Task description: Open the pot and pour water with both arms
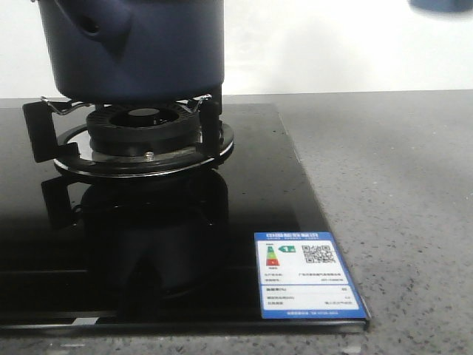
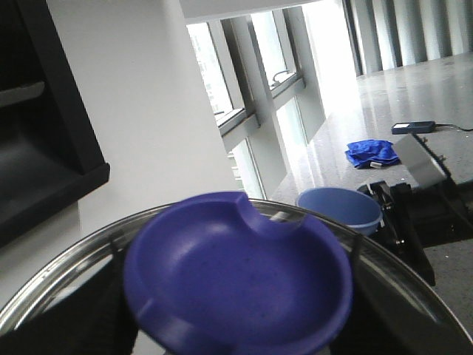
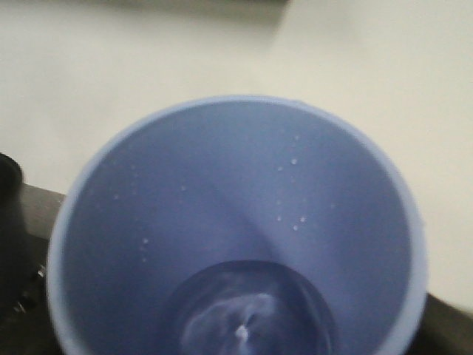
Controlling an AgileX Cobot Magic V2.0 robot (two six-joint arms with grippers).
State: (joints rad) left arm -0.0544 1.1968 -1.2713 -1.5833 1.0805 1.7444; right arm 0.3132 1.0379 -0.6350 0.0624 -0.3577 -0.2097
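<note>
The pot point(image 1: 133, 48), dark navy with matte sides, sits on the burner point(image 1: 144, 133) of a black glass stove point(image 1: 273, 200), at the far left of the front view; its short hollow stub handle point(image 1: 92, 22) points toward the camera and left, and its top runs out of frame. A wire support point(image 1: 59, 106) shows under its base. An energy label point(image 1: 307, 275) is stuck on the stove's near right corner, and the stove lies on a grey speckled counter point(image 1: 399, 207). At the top right edge of the front view a blue object point(image 1: 442, 6) is just visible, well apart from the pot. Left wrist view: a blue knob point(image 2: 236, 277), dish-shaped with a notch in its rim, sits at the centre of a round lid with a metal rim point(image 2: 59, 277), filling the lower frame; the fingers are not visible, so cannot tell how the left gripper stands. Beyond it a pale blue cup point(image 2: 341, 207) is seen (its mouth open upward), and farther off a blue cloth point(image 2: 372, 152). Right wrist view: the cup's inside point(image 3: 236, 229) fills the frame, droplets on the wall, water pooled at the bottom; right fingers hidden, grip cannot be told.
</note>
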